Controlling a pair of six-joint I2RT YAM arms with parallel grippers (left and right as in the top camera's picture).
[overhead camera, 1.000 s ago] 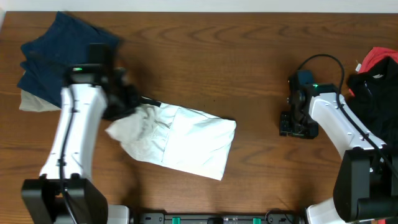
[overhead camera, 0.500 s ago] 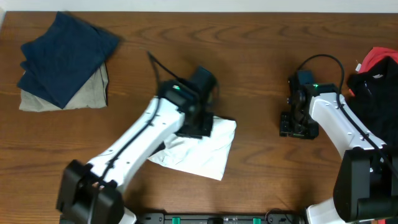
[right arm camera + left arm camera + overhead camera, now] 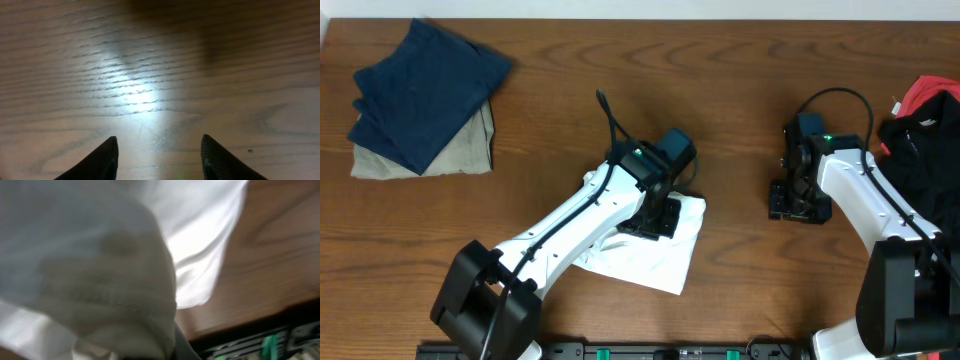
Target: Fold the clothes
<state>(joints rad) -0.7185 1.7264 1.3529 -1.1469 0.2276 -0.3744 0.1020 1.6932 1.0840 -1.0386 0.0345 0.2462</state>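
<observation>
One fold is being laid across the T-shirt (image 3: 660,268), which is lying near the front edge of the bench (image 3: 740,90), a little left of centre, as a compact white slab with no lettering showing. The left arm (image 3: 570,222) is reaching diagonally over it, its head sitting above the shirt's right-hand edge. A second ago that head was out at the garment's crumpled left side. It has since been swinging across with the loose left portion travelling along, so the bundle is now looking narrower and doubled over. I am reading this as the side-to-side fold nearing its end, with release and smoothing still to come. The left jaws are not showing anywhere: white fabric is hanging close over the left wrist lens. I cannot tell whether they are pinching it, though the carried cloth is suggesting they are.

Further right and a little farther back, the right arm (image 3: 852,182) is resting where it was, taking no part. The right jaws are standing spread, both fingertips (image 3: 105,160) pointing at bare wood. Beyond it, at the right edge, red and black cloth (image 3: 920,115) is lying heaped. Farthest off, in the back left corner, a navy garment (image 3: 420,95) is sitting folded on a beige garment (image 3: 470,152), well apart from the work.
</observation>
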